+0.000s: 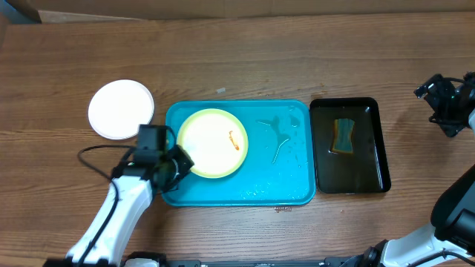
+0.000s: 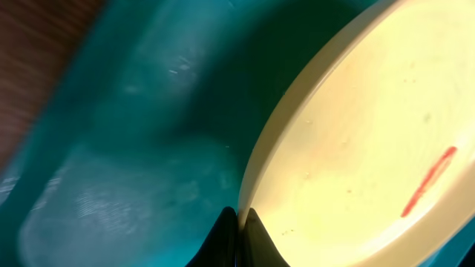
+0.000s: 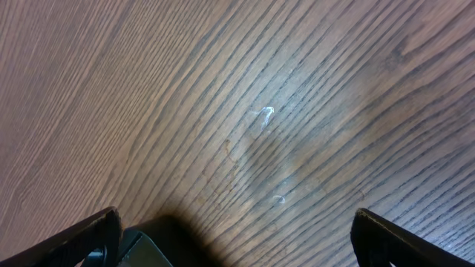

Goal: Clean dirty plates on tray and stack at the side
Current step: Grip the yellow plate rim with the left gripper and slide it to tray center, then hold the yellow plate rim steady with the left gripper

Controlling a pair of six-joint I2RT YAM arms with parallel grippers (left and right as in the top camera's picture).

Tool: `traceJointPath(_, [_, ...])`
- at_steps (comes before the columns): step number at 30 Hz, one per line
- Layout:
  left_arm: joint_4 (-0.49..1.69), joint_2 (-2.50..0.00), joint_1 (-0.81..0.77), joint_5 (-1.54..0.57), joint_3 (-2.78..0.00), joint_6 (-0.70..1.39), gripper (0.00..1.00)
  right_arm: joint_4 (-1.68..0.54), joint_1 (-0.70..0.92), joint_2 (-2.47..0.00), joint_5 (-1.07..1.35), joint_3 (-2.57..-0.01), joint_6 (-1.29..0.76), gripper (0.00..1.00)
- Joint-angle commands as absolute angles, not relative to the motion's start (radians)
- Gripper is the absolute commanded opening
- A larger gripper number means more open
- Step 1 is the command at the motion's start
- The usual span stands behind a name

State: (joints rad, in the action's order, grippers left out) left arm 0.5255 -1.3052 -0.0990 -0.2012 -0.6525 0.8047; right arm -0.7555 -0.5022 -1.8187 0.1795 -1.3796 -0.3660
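Note:
A pale yellow plate (image 1: 213, 142) with an orange-red smear is held just above the left half of the turquoise tray (image 1: 282, 178). My left gripper (image 1: 180, 160) is shut on that plate's near-left rim; the left wrist view shows the rim (image 2: 349, 148) pinched between my fingertips (image 2: 239, 222) over the tray floor (image 2: 133, 148). A white plate (image 1: 120, 109) lies on the table left of the tray. A third plate is not in view. My right gripper (image 1: 445, 100) is open and empty, above bare wood (image 3: 237, 126) at the far right.
A black tray (image 1: 371, 159) with a sponge (image 1: 344, 136) in it stands right of the turquoise tray. Water streaks (image 1: 278, 137) lie on the turquoise tray's right half. A cable (image 1: 96, 152) loops beside my left arm.

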Motion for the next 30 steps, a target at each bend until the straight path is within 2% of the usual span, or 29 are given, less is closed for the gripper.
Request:
traceJointPath(1, [0.451, -1.394, -0.173, -0.202, -0.670, 0.788, 0.04, -0.752, -0.505, -1.794, 0.185, -1.394, -0.368, 1.00])
traceJointPath(3, [0.414, -1.429, -0.206, -0.193, -0.675, 0.785, 0.07, -0.752, -0.505, -1.794, 0.185, -1.394, -0.368, 1.00])
traceJointPath(8, [0.448, -1.452, -0.246, -0.133, -0.734, 0.759, 0.21, -0.753, -0.505, -1.794, 0.185, -1.394, -0.368, 1.00])
traceJointPath(12, [0.565, -1.452, -0.249, -0.086, -0.846, 0.650, 0.37, -0.752, -0.505, -1.794, 0.184, -1.394, -0.368, 1.00])
traceJointPath(15, [0.688, -1.452, -0.249, -0.041, -0.942, 0.559, 0.45, -0.752, -0.505, -1.794, 0.185, -1.394, -0.368, 1.00])
traceJointPath(22, [0.778, -1.470, -0.249, -0.049, -0.983, 0.530, 0.42, -0.752, -0.505, -1.794, 0.185, -1.394, -0.368, 1.00])
traceJointPath(30, [0.662, -1.639, -0.250, -0.036, -0.983, 0.530, 0.38, -0.752, -0.505, -1.794, 0.185, -1.394, -0.368, 1.00])
